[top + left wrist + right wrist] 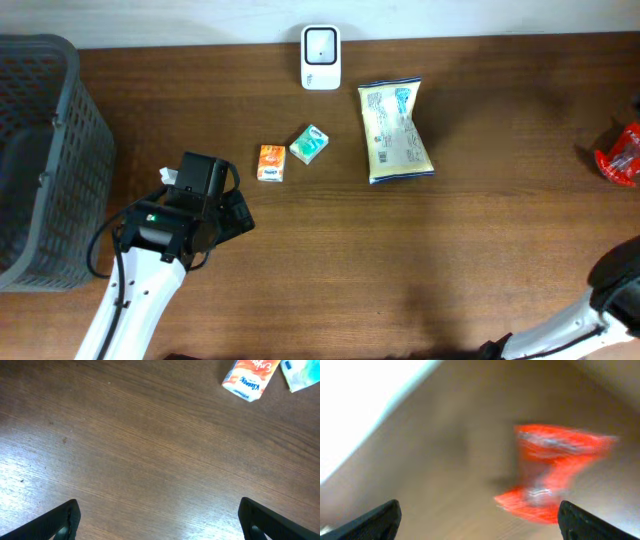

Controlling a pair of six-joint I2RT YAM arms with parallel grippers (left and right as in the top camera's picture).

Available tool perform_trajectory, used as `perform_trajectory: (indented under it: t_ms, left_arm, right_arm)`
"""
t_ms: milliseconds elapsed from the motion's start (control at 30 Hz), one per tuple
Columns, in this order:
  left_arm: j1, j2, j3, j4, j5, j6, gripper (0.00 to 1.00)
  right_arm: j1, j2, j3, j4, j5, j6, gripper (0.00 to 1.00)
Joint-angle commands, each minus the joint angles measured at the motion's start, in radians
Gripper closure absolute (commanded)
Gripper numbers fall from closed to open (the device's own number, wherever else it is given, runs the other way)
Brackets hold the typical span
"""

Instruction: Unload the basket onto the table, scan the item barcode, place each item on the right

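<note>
My right claw (479, 510) is wide open and empty, facing the red bag (555, 477), which lies at the tabletop's (480, 250) right edge, well apart from the scanner (321, 57). My view is smeared, so grabbing blind could push the bag off. My left claw (159, 510) is open and empty too.

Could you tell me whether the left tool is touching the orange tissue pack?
Apart. The left wrist view shows bare table between the left tool and the orange tissue pack.
</note>
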Motion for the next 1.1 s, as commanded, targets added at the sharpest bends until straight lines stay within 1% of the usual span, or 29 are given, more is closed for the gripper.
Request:
perform_trajectory:
  t_ms: [0,67,100,167,267,300,367,400,433,467,500,567,600,667,700,767,800,867,900,1000,1067]
  left_arm:
    - [0.0,-0.003,0.005,0.001,-0.011,-0.013,0.01]
    - [0.0,-0.003,0.005,0.001,-0.011,-0.013,0.01]
    - [0.0,-0.003,0.005,0.001,-0.011,-0.013,0.01]
    - [0.0,-0.003,0.005,0.001,-0.011,-0.013,0.01]
    - [0.0,-0.003,0.005,0.001,-0.011,-0.013,0.01]
    - [0.0,-0.003,0.005,0.001,-0.011,-0.013,0.01]
    - [0.0,-0.003,0.005,0.001,-0.011,-0.013,0.01]
    - [0.0,-0.003,0.005,0.001,-0.011,-0.013,0.01]
    - [0.0,-0.003,0.005,0.001,-0.011,-0.013,0.01]
    - [0.0,-0.003,0.005,0.001,-0.011,-0.013,0.01]
    - [0.0,-0.003,0.005,0.001,-0.011,-0.013,0.01]
    - [0.0,-0.003,0.005,0.001,-0.011,-0.013,0.01]
    - [0.0,-0.003,0.005,0.001,-0.011,-0.013,0.01]
    - [0.0,-0.003,0.005,0.001,-0.011,-0.013,0.01]
    - [0.0,-0.003,0.005,0.001,-0.011,-0.013,0.01]
    - [0.0,-0.003,0.005,0.001,-0.011,-0.013,0.01]
    - [0.0,-0.003,0.005,0.001,-0.011,-0.013,0.01]
    - [0.0,-0.003,0.005,0.001,-0.011,-0.013,0.01]
    - [0.0,-0.003,0.005,0.001,-0.011,-0.013,0.01]
    - [0.0,-0.003,0.005,0.001,-0.011,-0.013,0.01]
    - [0.0,-0.003,0.005,0.001,-0.011,-0.013,0.01]
  right_arm:
    - [0.14,-0.016,-0.006,-0.067,-0.317,-0.019,0.01]
    - [0.347,0.027,-0.035,-0.117,-0.256,-0.18,0.0]
    - [0.439,0.058,-0.051,-0.105,-0.2,-0.185,0.0]
    - [0.589,0.155,-0.057,-0.072,-0.195,-0.184,0.01]
    - [0.696,0.294,-0.057,-0.053,-0.195,-0.181,0.01]
    - [0.72,0.349,-0.057,-0.046,-0.193,-0.181,0.03]
    - [0.721,0.393,-0.057,-0.041,-0.183,-0.181,0.12]
    - [0.717,0.406,-0.058,-0.041,-0.151,-0.181,0.44]
    - [0.717,0.406,-0.059,-0.041,-0.122,-0.181,0.81]
    - [0.716,0.4,-0.058,-0.045,-0.123,-0.181,0.96]
    - [0.709,0.385,-0.045,-0.058,-0.116,-0.181,0.96]
    - [0.695,0.338,0.015,-0.101,0.021,-0.134,0.96]
    - [0.696,0.285,0.061,-0.137,0.207,-0.088,0.96]
    - [0.71,0.199,0.082,-0.172,0.439,-0.041,0.96]
    - [0.739,0.149,0.081,-0.199,0.671,0.006,0.96]
    - [0.811,0.137,0.079,-0.25,0.985,0.09,0.96]
    - [0.845,0.141,0.073,-0.263,1.055,0.138,0.96]
    - [0.923,0.153,0.036,-0.244,1.055,0.187,0.96]
    - [0.952,0.169,0.011,-0.223,1.031,0.187,0.96]
    - [1.038,0.224,-0.096,-0.096,0.8,0.187,0.96]
    - [1.093,0.238,-0.099,-0.019,0.684,0.186,0.96]
